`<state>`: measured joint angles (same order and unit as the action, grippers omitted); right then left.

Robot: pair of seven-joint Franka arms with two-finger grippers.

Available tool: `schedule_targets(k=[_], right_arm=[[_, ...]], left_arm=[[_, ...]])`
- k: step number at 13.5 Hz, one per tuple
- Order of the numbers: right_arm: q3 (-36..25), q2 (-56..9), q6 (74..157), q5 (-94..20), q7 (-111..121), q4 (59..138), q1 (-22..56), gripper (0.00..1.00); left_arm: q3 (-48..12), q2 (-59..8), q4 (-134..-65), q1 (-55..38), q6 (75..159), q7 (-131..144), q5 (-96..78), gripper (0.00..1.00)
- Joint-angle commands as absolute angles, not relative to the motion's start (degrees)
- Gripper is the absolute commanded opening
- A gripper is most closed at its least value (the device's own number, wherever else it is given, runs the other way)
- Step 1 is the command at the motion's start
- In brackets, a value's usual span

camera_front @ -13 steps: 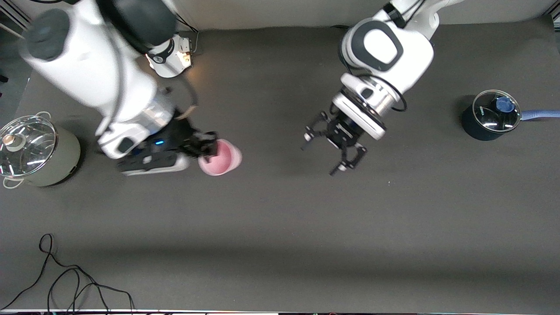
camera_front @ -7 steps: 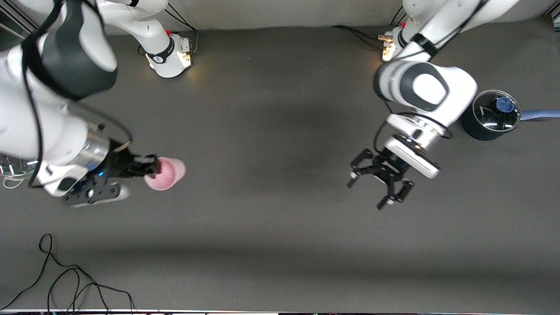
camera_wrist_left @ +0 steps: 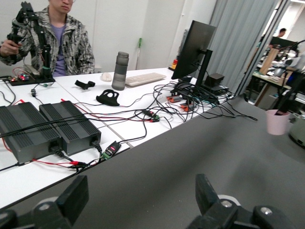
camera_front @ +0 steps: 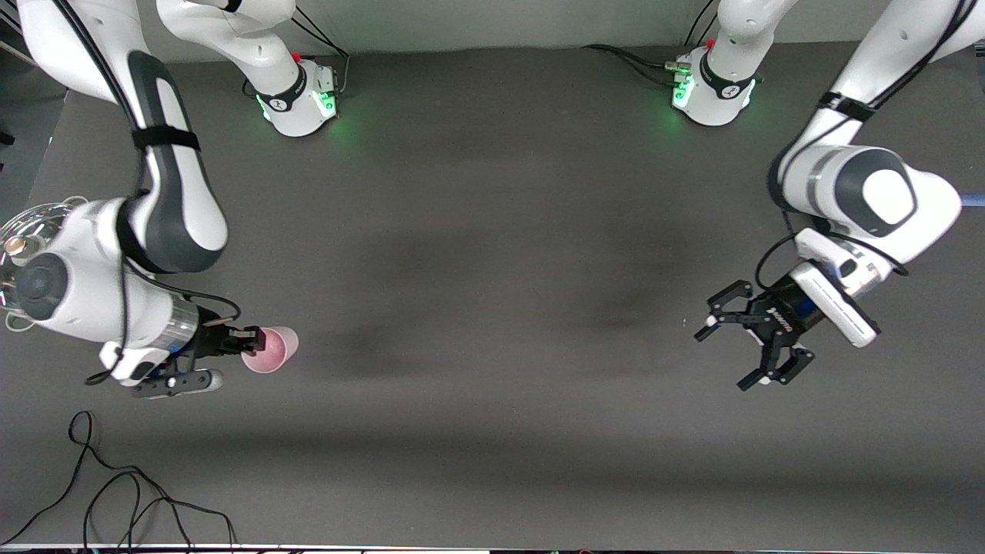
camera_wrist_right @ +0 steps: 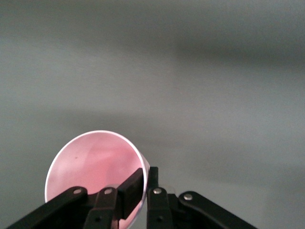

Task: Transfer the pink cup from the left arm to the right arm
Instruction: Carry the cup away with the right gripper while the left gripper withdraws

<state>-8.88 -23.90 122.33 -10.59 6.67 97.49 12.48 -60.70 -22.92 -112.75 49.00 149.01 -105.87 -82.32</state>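
Observation:
The pink cup (camera_front: pixel 272 349) is held by its rim in my right gripper (camera_front: pixel 248 340), upright above the dark table toward the right arm's end. In the right wrist view one finger is inside the cup (camera_wrist_right: pixel 93 164) and the other outside, and my right gripper (camera_wrist_right: pixel 146 174) is shut on the rim. My left gripper (camera_front: pixel 751 346) is open and empty over the table toward the left arm's end. In the left wrist view its fingers (camera_wrist_left: pixel 71 199) stand wide apart around my left gripper (camera_wrist_left: pixel 140 195), and the cup (camera_wrist_left: pixel 277 121) shows small in the distance.
A pale pot with a glass lid (camera_front: pixel 19 238) stands at the right arm's end, partly hidden by the right arm. A black cable (camera_front: pixel 115 492) lies on the table edge nearest the camera. A desk with black boxes (camera_wrist_left: pixel 43 129) and wires adjoins the table.
The right gripper has carried the cup toward the right arm's end and lower in the front view. The left gripper, still open, has moved away toward the left arm's end.

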Motion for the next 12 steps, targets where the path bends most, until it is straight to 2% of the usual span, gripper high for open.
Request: schedule_targets(k=[1, 3, 7, 10, 11, 12], right_arm=[[-10.4, -20.9, 135.9, -10.3, 10.9, 110.2, 13.1, 0.0], [-10.4, -23.4, 147.3, -10.3, 12.1, 115.7, 13.0, 0.0], [-10.4, -24.1, 149.3, -10.3, 12.4, 117.1, 12.7, 0.0], [-10.4, -24.3, 150.3, -10.4, 13.4, 117.7, 12.0, 0.0], [-10.4, -24.2, 150.3, -10.3, 13.4, 117.7, 12.0, 0.39], [-10.4, -23.8, 150.2, -10.4, 13.4, 117.9, 12.1, 0.99]], left_arm=[[-61.4, -21.5, -114.3, 54.4, 140.3, -101.0, -73.7, 1.0], [-61.2, -21.8, -112.9, 58.1, 133.4, -91.6, -62.0, 1.0], [-61.1, -21.4, -109.3, 64.1, 120.8, -82.1, -48.1, 1.0], [-61.0, -21.4, -103.9, 65.3, 111.9, -71.9, -34.5, 1.0], [-61.1, -21.3, -102.0, 65.3, 109.1, -67.5, -29.8, 1.0], [-61.1, -21.2, -100.0, 65.0, 106.1, -62.4, -24.6, 1.0]])
